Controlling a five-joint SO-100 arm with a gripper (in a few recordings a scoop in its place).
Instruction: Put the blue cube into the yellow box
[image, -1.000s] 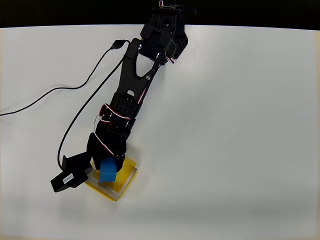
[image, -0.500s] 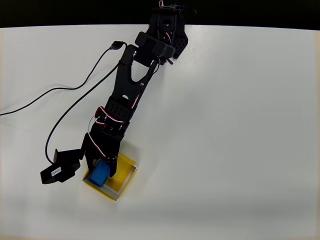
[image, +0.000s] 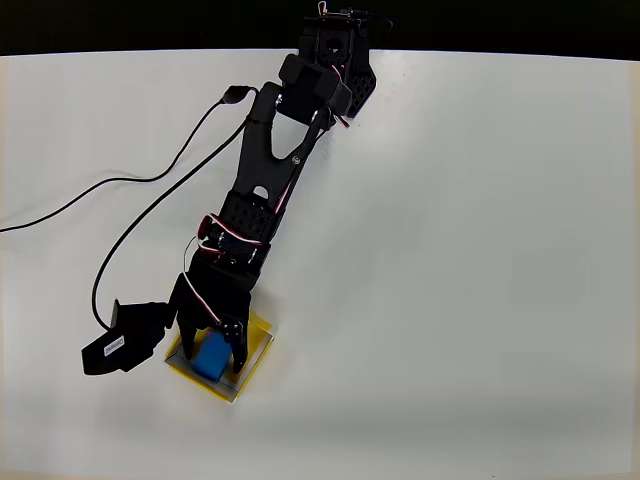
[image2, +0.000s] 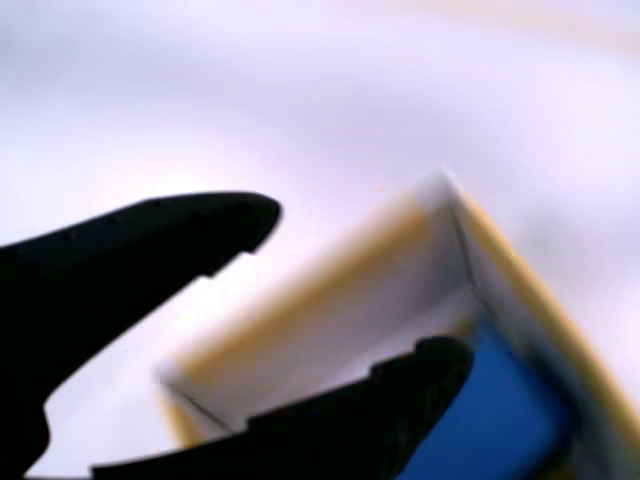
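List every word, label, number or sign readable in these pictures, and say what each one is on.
None can be read.
White label on the black camera module beside the claw, overhead view: print too small to read.
Blue cube, yellow box, table: no text seen.
Wrist view: blurred, no text seen.

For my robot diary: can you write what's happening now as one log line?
gripper: open, over box | blue cube: inside yellow box, between fingers | table: white
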